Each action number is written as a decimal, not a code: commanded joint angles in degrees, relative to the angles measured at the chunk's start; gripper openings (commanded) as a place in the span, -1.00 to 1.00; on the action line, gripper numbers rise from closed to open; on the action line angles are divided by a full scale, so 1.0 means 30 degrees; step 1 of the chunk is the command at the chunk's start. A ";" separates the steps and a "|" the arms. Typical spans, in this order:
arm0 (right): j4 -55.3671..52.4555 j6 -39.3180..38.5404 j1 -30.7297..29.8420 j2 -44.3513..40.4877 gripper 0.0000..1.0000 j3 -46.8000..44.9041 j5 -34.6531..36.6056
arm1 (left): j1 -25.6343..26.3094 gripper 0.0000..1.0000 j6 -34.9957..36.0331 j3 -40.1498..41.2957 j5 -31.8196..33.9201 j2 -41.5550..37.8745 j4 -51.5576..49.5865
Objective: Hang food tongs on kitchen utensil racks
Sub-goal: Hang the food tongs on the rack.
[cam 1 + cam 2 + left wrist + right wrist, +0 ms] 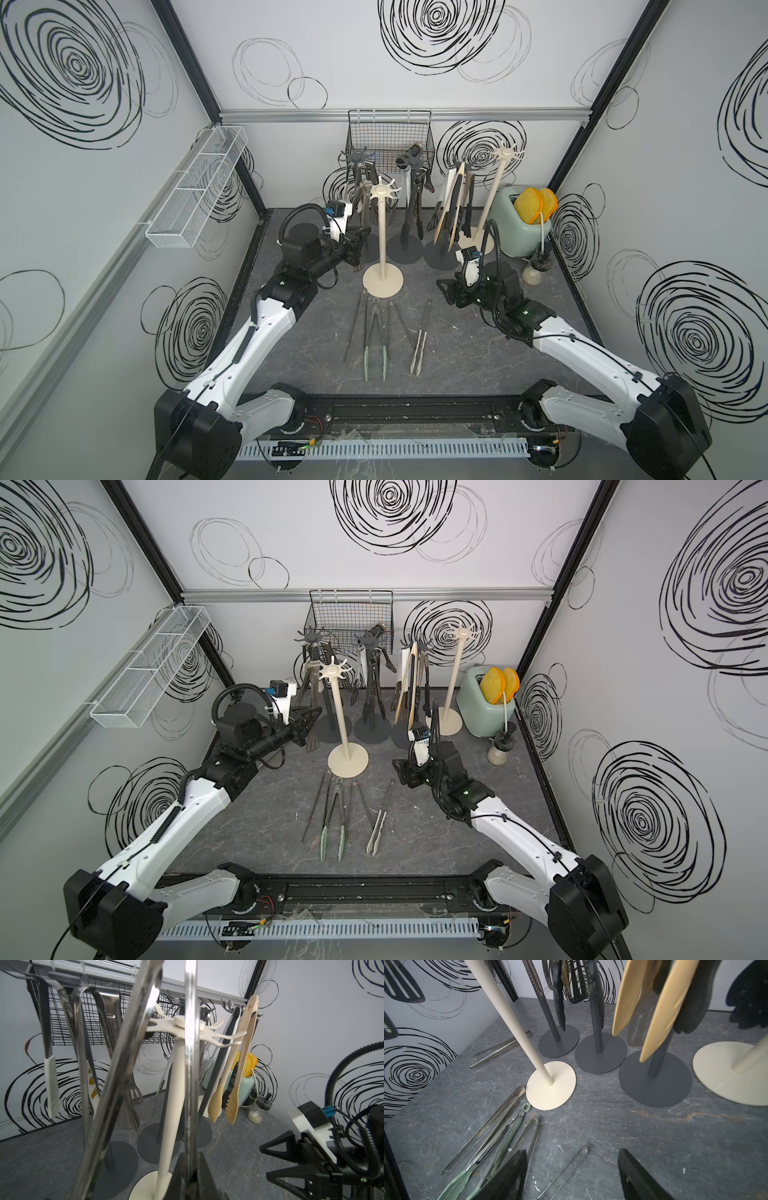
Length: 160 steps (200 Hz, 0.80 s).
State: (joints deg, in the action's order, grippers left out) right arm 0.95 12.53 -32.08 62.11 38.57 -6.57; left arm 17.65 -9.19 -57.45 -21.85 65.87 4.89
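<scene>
Four racks crowd the back of the tabletop (478, 357), disc bases nearly touching. A fifth, the front cream rack (382, 245), stands ahead of them with bare hooks. It is tall and thin on a small base, so a sideways shove on its pole or hook star (180, 1024) would likely tip it into the loaded dark racks (405, 251) behind and bring hanging tongs down.

The left gripper (360, 237) is beside that pole, fingers (204, 1174) clenched on steel tongs (190, 1068). These are held upright, with the hinge end up and out of the wrist view. Only one arm seems to be pinched, and the other splays off to the side. That free arm could snag tongs hanging on the nearest dark rack or catch under a hook. Polished steel in a narrow pinch may also swivel or slide. I cannot tell whether the hidden hinge end has a loop, and a missed hook would drop the tongs among the bases.

The right gripper (444, 293) hovers low over the tabletop, fingers (508, 1176) spread with nothing between them. Below it lie loose tongs. A green-tipped pair (366, 359) has its ring just beside the cream base, and the end of a steel pair (488, 1125) touches that base. Dragging either could nudge the base while the left arm is at the hooks.
</scene>
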 commanded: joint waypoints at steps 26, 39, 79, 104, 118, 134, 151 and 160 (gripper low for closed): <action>0.0591 -0.0218 0.0154 -0.0106 0.43 0.0297 -0.0272 | 0.0384 -1.00 0.0161 -0.0006 -0.0306 0.0158 0.1741; 0.0587 -0.0201 0.0181 -0.0121 0.43 0.0248 -0.0301 | 0.0473 -1.00 0.0150 0.0311 -0.0277 0.0025 0.1799; 0.0650 -0.0165 0.0207 -0.0109 0.43 0.0106 -0.0455 | 0.0682 -1.00 0.0042 0.1185 -0.0187 -0.0069 0.1997; 0.0620 -0.0139 0.0204 -0.0125 0.43 0.0064 -0.0477 | 0.0738 -1.00 0.0000 0.1509 -0.0083 -0.0066 0.2092; 0.0621 -0.0177 0.0207 -0.0189 0.43 0.0035 -0.0477 | 0.0785 -1.00 0.0020 0.1655 0.0011 -0.0055 0.2136; 0.0644 -0.0142 0.0257 -0.0222 0.43 -0.0023 -0.0477 | 0.0811 -1.00 0.0061 0.1834 0.0074 -0.0041 0.2220; 0.0707 -0.0137 0.0250 -0.0216 0.43 -0.0102 -0.0583 | 0.0870 -1.00 0.0076 0.2026 0.0079 0.0073 0.2307; 0.0737 -0.0157 0.0266 -0.0220 0.43 -0.0166 -0.0608 | 0.0870 -1.00 0.0109 0.2141 0.0092 0.0155 0.2327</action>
State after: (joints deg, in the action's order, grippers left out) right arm 1.41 12.53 -31.68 62.11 38.54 -7.60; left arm 19.55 -9.23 -52.12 -21.56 66.43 8.84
